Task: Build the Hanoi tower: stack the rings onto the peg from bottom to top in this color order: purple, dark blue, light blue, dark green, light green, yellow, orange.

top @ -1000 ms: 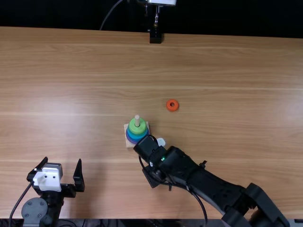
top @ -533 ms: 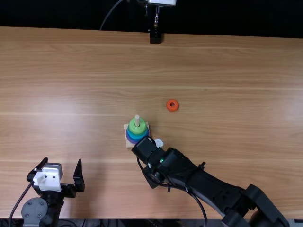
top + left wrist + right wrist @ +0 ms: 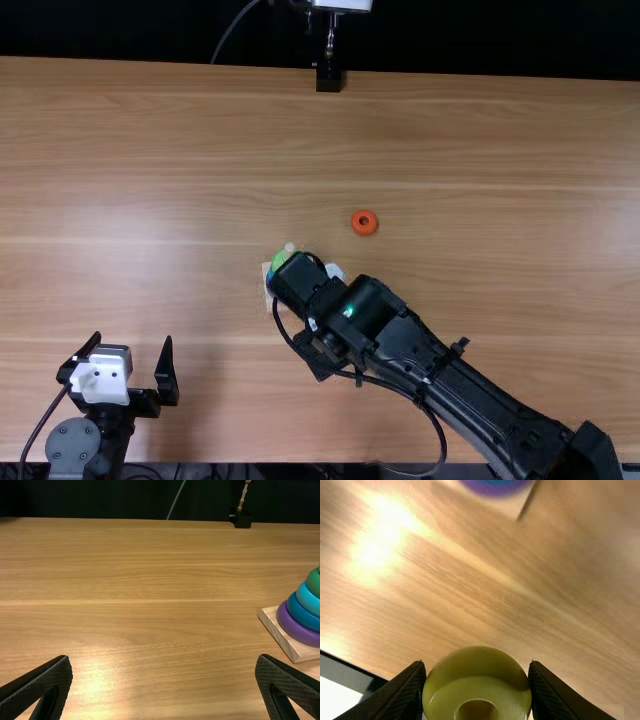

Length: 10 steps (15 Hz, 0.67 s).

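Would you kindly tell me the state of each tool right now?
Left tool: open, holding nothing.
Right tool: closed on the yellow ring.

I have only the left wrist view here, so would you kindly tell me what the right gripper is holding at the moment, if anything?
Observer: The right wrist view shows the right gripper with the yellow ring between its two fingers.
Operator: Thank you, that helps. My view cuts off the top of the tower; would you tell me whether the peg's tip is bare?
Observer: It is: in the top view the pale tip shows just beyond the right arm, with no ring around it.
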{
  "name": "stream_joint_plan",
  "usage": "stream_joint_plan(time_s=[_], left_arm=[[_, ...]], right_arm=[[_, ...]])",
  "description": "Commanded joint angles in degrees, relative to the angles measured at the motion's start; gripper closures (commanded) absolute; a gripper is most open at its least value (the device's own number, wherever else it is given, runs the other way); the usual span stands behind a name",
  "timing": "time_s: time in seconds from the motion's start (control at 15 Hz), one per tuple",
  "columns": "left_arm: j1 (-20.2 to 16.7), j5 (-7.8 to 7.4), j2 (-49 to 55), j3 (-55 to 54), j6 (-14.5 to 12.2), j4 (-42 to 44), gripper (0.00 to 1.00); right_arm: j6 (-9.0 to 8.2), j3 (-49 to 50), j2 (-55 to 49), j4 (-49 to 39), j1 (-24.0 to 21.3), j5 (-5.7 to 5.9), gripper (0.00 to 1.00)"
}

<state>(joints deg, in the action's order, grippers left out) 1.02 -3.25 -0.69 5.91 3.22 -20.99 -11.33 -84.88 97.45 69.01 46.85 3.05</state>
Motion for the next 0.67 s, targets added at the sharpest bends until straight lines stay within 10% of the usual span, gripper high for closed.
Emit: stream_joint_plan(time_s=[0.0,0.6], left_arm=[[-0.5,-0.34,0.7,-5.9,-0.3,-4.4,0.00],[-0.5,-0.34,0.7,-5.9,-0.3,-4.4,0.00]], right_arm=[[1.21,-6.2,-1.4,1.6,-0.2,0.96,1.00],[4.16,-39.5,12.9,12.5,-0.5,1.06,1.00]])
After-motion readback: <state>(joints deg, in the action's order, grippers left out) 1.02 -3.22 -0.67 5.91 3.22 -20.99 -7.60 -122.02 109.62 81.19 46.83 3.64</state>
